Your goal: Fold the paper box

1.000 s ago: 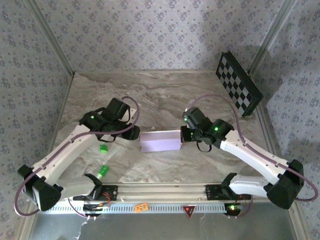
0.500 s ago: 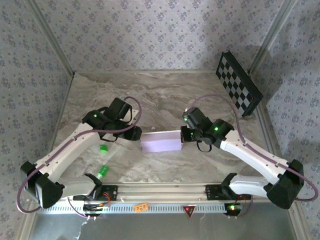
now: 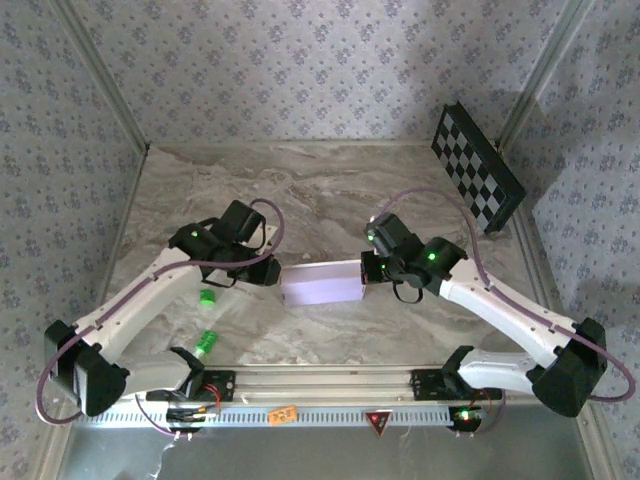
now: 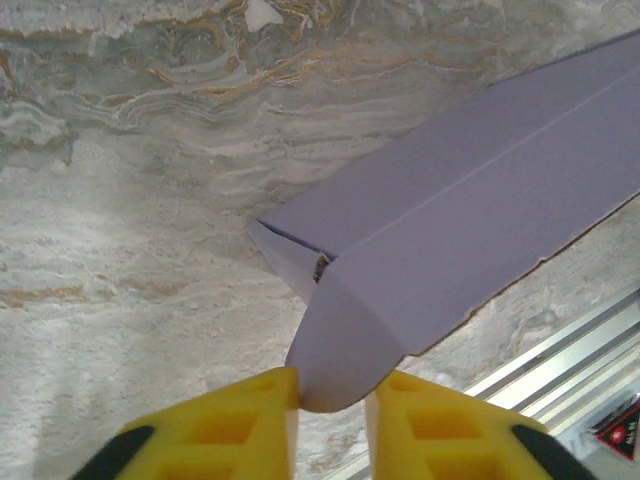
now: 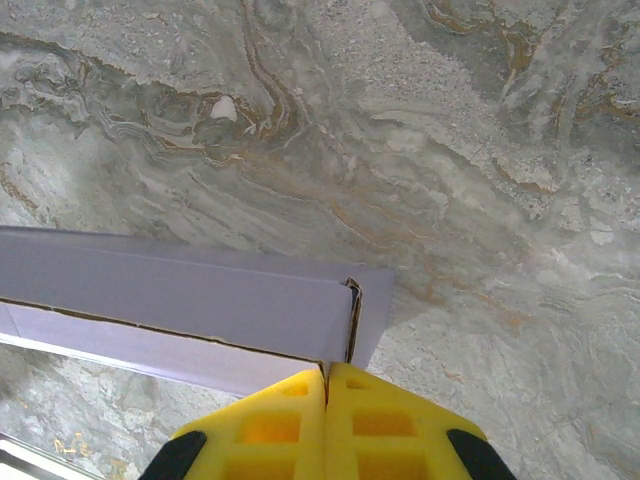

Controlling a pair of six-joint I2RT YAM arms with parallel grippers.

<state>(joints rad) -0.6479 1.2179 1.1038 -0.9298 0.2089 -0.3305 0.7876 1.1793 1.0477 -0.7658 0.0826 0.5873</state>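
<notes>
The paper box [image 3: 322, 283], lavender and folded into a long flat shape, is held up above mid-table between both arms. My left gripper [image 3: 272, 272] is at its left end. In the left wrist view the box [image 4: 470, 230] runs up to the right, and its rounded end flap [image 4: 340, 350] sits between the yellow fingers of the left gripper [image 4: 332, 385], touching both. My right gripper [image 3: 368, 272] is at the box's right end. The right wrist view has the right gripper [image 5: 327, 372] shut, with the thin end edge of the box [image 5: 180, 290] running into the seam between its fingertips.
A black-and-white checkerboard panel [image 3: 478, 168] leans against the back right wall. Two small green objects [image 3: 207, 297] [image 3: 205, 343] lie near the left arm. A metal rail [image 3: 330, 385] runs along the front edge. Patterned walls close in the table.
My left gripper has slid right up to the box's left end and its jaws have narrowed around the flap. The right gripper and the box have stayed put.
</notes>
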